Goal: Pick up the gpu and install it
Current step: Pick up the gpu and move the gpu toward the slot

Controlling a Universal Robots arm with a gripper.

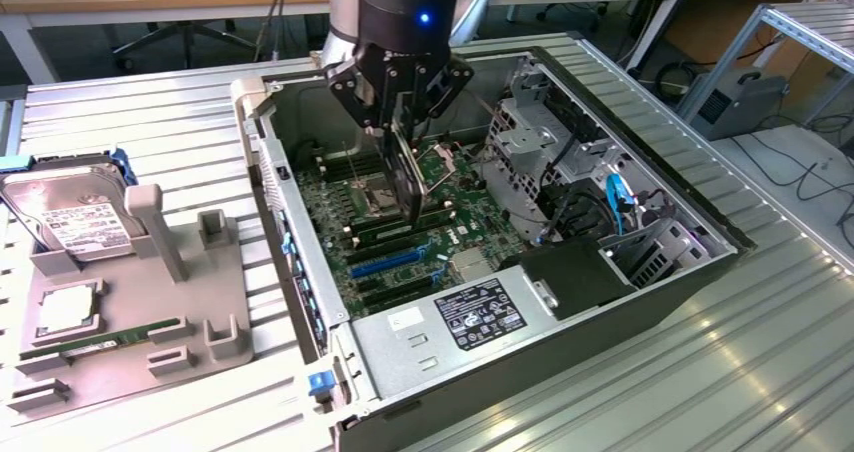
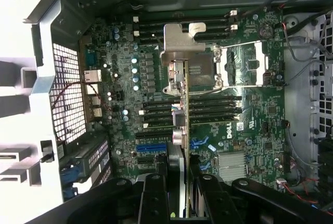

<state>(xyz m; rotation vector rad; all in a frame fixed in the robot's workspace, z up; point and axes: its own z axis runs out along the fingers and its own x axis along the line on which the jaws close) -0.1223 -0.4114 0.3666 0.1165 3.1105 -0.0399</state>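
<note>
Farthest from the computer case, off toward the exterior view's left: a grey parts tray carrying a hard drive, a CPU and a RAM stick. All well apart from the arm.

Next, the case's upright side wall, bordering the motherboard closely along that edge. Little slack there.

Inside the case, above the middle of the motherboard: the gripper, clamped on the gpu, jaws drawn partway in against the card's two faces. Held on edge, upright, hanging down toward the board; impossible to tell whether the lower edge touches. Open room on both flat sides of the card within the case. In the wrist view, seen edge-on between the fingers, over the CPU socket and the rows of memory slots. Blue expansion slot lying near, between the card and the power supply at the case's end.

Toward the exterior view's right inside the case: a metal drive cage, black cables, a blue cable and a black duct, crowding that side of the board.
</note>
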